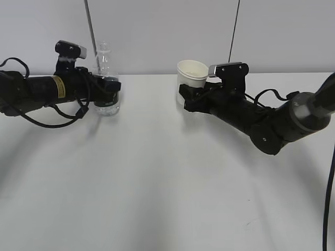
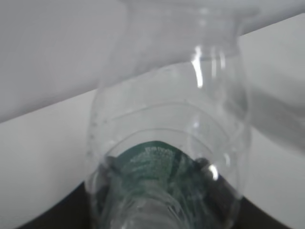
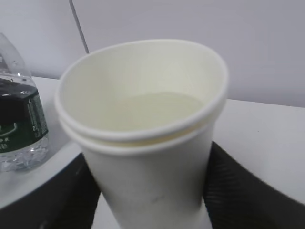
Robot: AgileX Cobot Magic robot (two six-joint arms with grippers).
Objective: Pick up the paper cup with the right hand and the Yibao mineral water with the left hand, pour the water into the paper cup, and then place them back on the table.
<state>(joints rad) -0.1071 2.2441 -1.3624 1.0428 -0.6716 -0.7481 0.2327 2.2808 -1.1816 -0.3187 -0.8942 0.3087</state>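
Fingers of my left gripper (image 1: 109, 85) are closed around the bottle (image 1: 106, 78) at its label band, one dark finger showing on each side of the clear body in the exterior view. That bottle is held upright just above the table (image 1: 157, 178), at the left rear, close to the back wall; its neck is open, without a cap. My left wrist view is filled by the bottle (image 2: 167, 157) at very close range: clear ribbed shoulder above, green label below, and dark finger surfaces at both lower corners. My right gripper (image 1: 187, 98) is closed on the cup (image 1: 190, 78), black fingers pressing its lower wall from either side. Right wrist view confirms this: the cup (image 3: 143, 138) sits upright between two dark fingers (image 3: 238, 191), rolled rim uppermost, interior cream-white. A pale level surface shows inside it; I cannot tell whether that is liquid or the cup floor. Whether the cup base touches the table I cannot tell, as my gripper hides it. Cup and bottle are well apart, the cup right of centre, the bottle (image 3: 21, 119) visible at the left edge of my right wrist view. Both arms lie low over the table, reaching inward from opposite sides.
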